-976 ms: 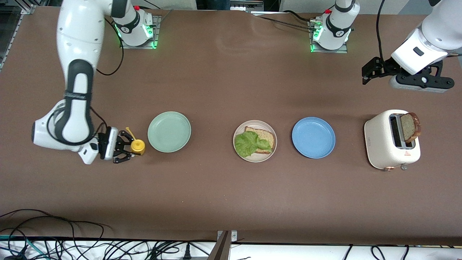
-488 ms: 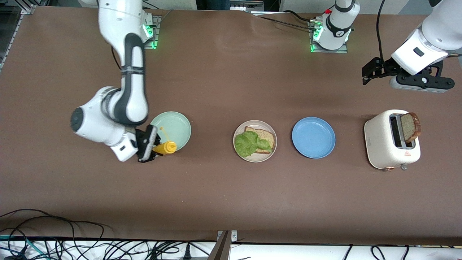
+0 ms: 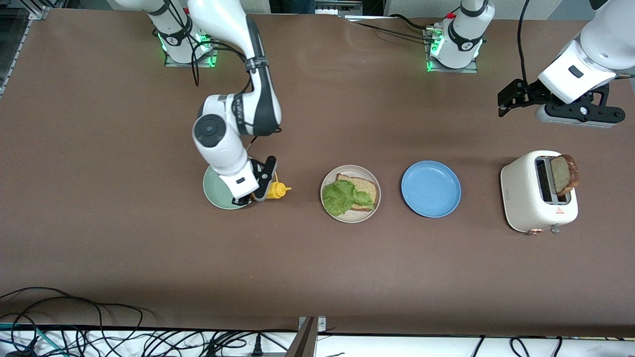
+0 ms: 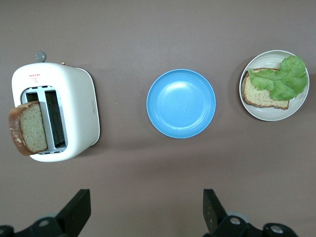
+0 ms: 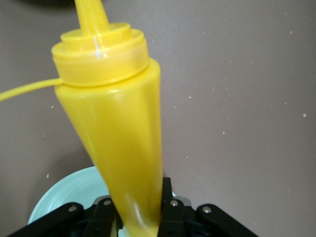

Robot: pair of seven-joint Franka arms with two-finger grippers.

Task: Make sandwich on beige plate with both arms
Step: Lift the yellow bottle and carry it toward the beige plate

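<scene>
**Right gripper carrying yellow squeeze bottle; left gripper wide open, waiting**

Right gripper (image 3: 262, 191) is clamped on a yellow squeeze bottle (image 3: 274, 190), up in the air over the edge of the mint-green plate (image 3: 214, 191) on the side toward the beige plate. Bottle is tipped over, nozzle pointing toward the beige plate. In the right wrist view the fingers (image 5: 168, 207) pinch the bottle (image 5: 118, 143) low on its body; the bottle base is cut off by the frame and the nozzle tip runs out of view. The right arm's wrist covers most of the mint-green plate in the front view.

Beige plate (image 3: 373, 208) sits mid-table, between the mint-green plate and the blue plate (image 3: 430, 188). On it: one bread slice (image 3: 366, 187) with a lettuce leaf (image 3: 342, 197) on top, leaf overhanging the slice toward the mint-green plate. The lettuce hides part of the slice. No top slice on it.

Second bread slice (image 3: 564, 174) stands up out of a slot of the white toaster (image 3: 526, 193), which is past the blue plate from the beige plate, toward the left arm's end of the table.

Left gripper (image 3: 516, 96) hangs over bare table near the toaster, waiting. In the left wrist view its fingertips (image 4: 79, 210) stand wide apart with nothing between; the gripper body is cut off at the frame edge. That view also shows the toaster (image 4: 74, 113), blue plate (image 4: 180, 102) and beige plate (image 4: 256, 111).
</scene>
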